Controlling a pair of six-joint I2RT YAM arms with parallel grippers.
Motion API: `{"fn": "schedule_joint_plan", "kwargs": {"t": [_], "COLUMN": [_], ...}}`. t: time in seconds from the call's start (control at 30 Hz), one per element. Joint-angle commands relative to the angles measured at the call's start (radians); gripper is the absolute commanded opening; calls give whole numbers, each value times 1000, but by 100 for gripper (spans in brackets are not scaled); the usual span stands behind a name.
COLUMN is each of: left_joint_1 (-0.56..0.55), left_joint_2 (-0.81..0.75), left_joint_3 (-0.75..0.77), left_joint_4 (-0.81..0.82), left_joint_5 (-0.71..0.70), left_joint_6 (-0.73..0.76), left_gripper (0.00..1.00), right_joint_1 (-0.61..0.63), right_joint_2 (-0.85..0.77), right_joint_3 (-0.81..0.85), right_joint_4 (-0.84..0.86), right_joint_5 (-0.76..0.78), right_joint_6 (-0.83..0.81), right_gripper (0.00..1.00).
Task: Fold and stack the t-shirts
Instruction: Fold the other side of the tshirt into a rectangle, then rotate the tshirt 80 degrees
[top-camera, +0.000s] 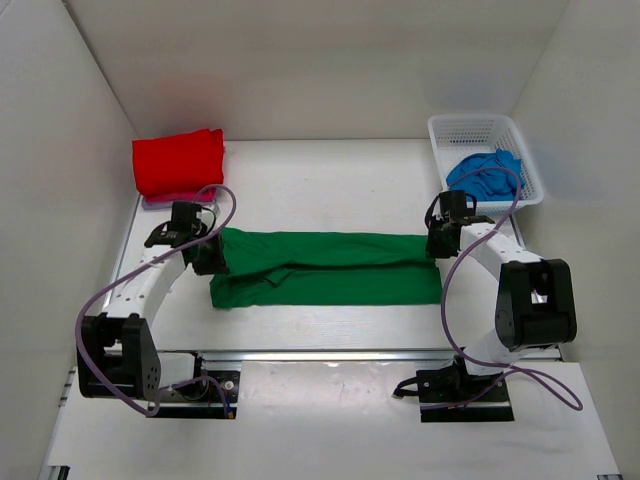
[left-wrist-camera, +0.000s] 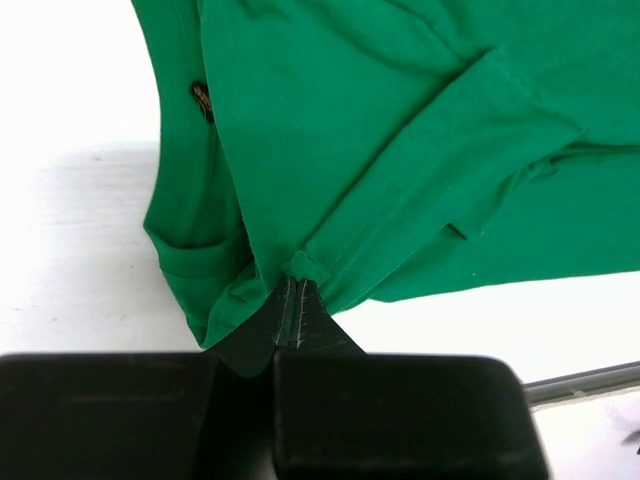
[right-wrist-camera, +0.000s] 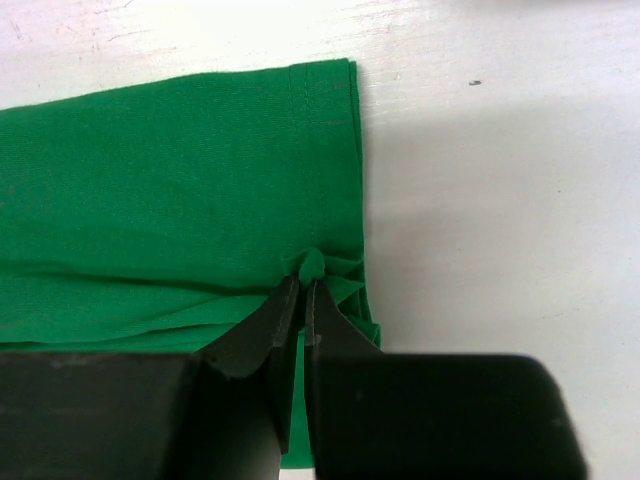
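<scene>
Top view, green t-shirt (top-camera: 330, 268) at bench (top-camera: 320, 185) centre, folded into a long band running 9 to 3 o'clock. Upper layer's near edge looks pulled straight between the two hands, lower layer's near edge lies nearly straight on the bench.

Left hand (top-camera: 210, 255) at the band's 9 o'clock end, clamped shut on the green t-shirt. Left wrist view: fingertips pressed together with a bunched hem corner pinched between them, a sleeve fold and seams fanning out toward 12 to 2 o'clock.

Right hand (top-camera: 440, 240) at the 3 o'clock end, also clamped shut on the green t-shirt. Right wrist view: fingertips nipping a small pucker of cloth just inside the hemmed edge, cloth flat toward 9 o'clock, bare bench toward 3 o'clock.

Left pinched corner is off the bench; can't tell whether the right one is.

Red t-shirt (top-camera: 178, 160) folded at 10 o'clock in the far left corner, lying on top of the pink t-shirt (top-camera: 165, 200), only a pink strip showing at its near edge.

White basket (top-camera: 480, 125) at 2 o'clock by the right wall, blue t-shirt (top-camera: 485, 172) crumpled inside it, unfolded.
</scene>
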Motion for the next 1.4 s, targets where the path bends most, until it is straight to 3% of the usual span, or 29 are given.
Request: {"fn": "schedule_joint_plan", "kwargs": {"t": [0.0,0.27,0.33,0.4,0.47,0.5,0.57,0.63,0.73,0.8,0.87,0.9,0.97,1.13,1.37], "left_joint_1": [-13,-35,-40,-35,-38,-38,-32,-36,-76,-139,-179,-188,-205,-230,-277], "left_joint_2": [-11,9,36,39,27,11,-23,-62,-76,-62,-62,-62,-71,-80,53], "left_joint_3": [-27,-50,-45,-37,-36,-34,-25,4,71,71,9,-5,-94,-177,-189], "left_joint_4": [-27,-51,-74,-90,-84,-85,-62,-39,-27,10,66,88,160,245,298], "left_joint_5": [-2,-40,-51,-51,-78,-89,-146,-170,-131,-132,-148,-149,-158,-195,-290], "left_joint_6": [-1,-18,-17,-20,-31,-31,-54,-70,-94,-147,-193,-225,-258,-302,-324], "left_gripper": [0,0,7,27,55,61,66,66,62,54,40,26,10,10,11], "right_joint_1": [-5,4,6,12,12,21,18,22,30,36,42,36,44,82,127], "right_joint_2": [-14,32,35,21,6,1,-15,-32,-45,-42,-23,-16,14,64,132], "right_joint_3": [0,10,21,42,50,62,78,108,150,149,156,155,144,125,75], "right_joint_4": [-5,-42,-55,-66,-78,-83,-92,-107,-92,-60,-29,-19,3,63,67], "right_joint_5": [7,3,5,8,14,17,28,26,8,-4,-24,-26,-69,-70,-46], "right_joint_6": [-11,-25,-28,-30,-30,-40,-43,-51,-78,-95,-105,-100,-91,-97,-67], "right_gripper": [0,2,15,30,53,58,70,74,75,68,63,59,56,55,54]}}
